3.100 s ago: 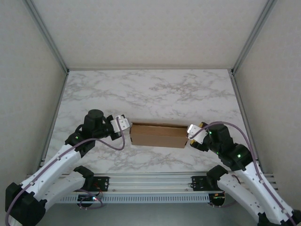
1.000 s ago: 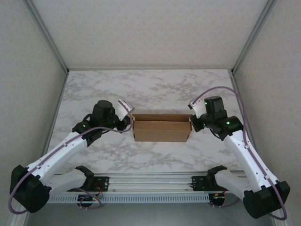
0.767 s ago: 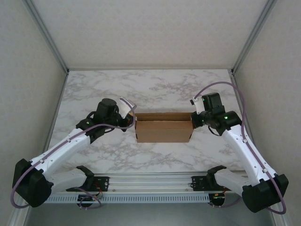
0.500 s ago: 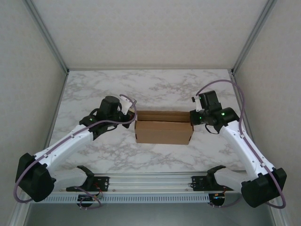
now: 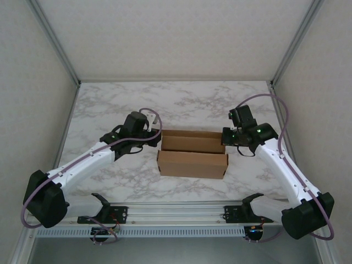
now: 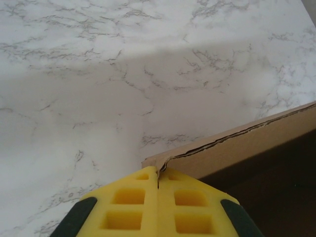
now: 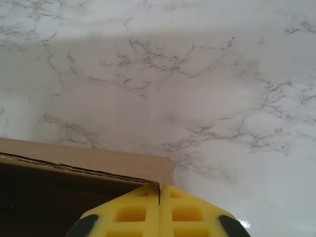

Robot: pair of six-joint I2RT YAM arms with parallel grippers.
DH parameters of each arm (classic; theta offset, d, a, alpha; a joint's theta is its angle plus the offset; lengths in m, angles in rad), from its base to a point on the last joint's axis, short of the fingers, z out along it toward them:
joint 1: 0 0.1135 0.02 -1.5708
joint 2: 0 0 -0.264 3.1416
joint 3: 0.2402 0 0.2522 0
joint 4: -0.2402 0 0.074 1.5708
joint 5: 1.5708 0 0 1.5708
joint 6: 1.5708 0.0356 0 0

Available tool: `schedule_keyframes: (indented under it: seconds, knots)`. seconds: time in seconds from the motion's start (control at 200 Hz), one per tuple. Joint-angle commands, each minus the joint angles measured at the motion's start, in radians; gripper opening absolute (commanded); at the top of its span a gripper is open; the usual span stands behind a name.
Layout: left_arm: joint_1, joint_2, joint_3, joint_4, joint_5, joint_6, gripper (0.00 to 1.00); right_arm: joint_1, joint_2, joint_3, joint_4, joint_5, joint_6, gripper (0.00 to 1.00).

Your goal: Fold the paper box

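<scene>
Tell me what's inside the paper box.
Near both far corners, the inside of the paper box is shadowed bare cardboard, with nothing lying there. From above, its own folded panels cover the rest of the interior.

Light: bright, diffuse, even.
Shadows: soft grey band across the table (image 6: 148, 89) in both wrist views.
Glare: small spot at 5 o'clock, right wrist view.

The top camera looks down from above and behind the arm bases, taking in the whole table (image 5: 181, 102). Each wrist camera looks down from very close at one end corner of the paper box (image 5: 192, 163), which the top view shares.
</scene>
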Motion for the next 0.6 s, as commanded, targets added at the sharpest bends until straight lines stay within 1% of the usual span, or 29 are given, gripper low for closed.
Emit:
schedule_keyframes:
  seconds: [0.0, 0.08, 0.245, 0.325, 0.35, 0.436, 0.471, 0.531, 0.596]
  knots:
    - [-0.030, -0.006, 0.014, 0.015, -0.009, -0.082, 0.00, 0.024, -0.045, 0.011, 0.051, -0.046, 0.053, 0.00]
    - [-0.034, -0.018, 0.011, 0.021, -0.030, -0.079, 0.00, 0.027, -0.047, 0.024, 0.053, -0.054, 0.048, 0.00]
    - [-0.042, -0.055, -0.039, 0.083, -0.059, -0.060, 0.00, 0.032, -0.050, 0.008, 0.062, -0.066, -0.020, 0.00]
    - [-0.059, -0.068, -0.056, 0.106, -0.079, -0.040, 0.00, 0.033, -0.047, -0.001, 0.054, -0.035, -0.041, 0.09]
    - [-0.064, -0.071, -0.057, 0.111, -0.081, -0.033, 0.00, 0.032, -0.046, -0.004, 0.052, -0.025, -0.047, 0.14]
    - [-0.079, -0.077, -0.057, 0.111, -0.094, -0.001, 0.00, 0.033, -0.049, 0.000, 0.045, 0.008, -0.068, 0.36]
    - [-0.084, -0.078, -0.056, 0.108, -0.099, 0.013, 0.00, 0.032, -0.052, 0.010, 0.039, 0.022, -0.081, 0.43]
    - [-0.091, -0.082, -0.058, 0.104, -0.103, 0.032, 0.00, 0.033, -0.066, 0.033, 0.024, 0.051, -0.108, 0.48]
    - [-0.094, -0.084, -0.061, 0.099, -0.107, 0.047, 0.00, 0.032, -0.093, 0.061, 0.015, 0.069, -0.137, 0.49]
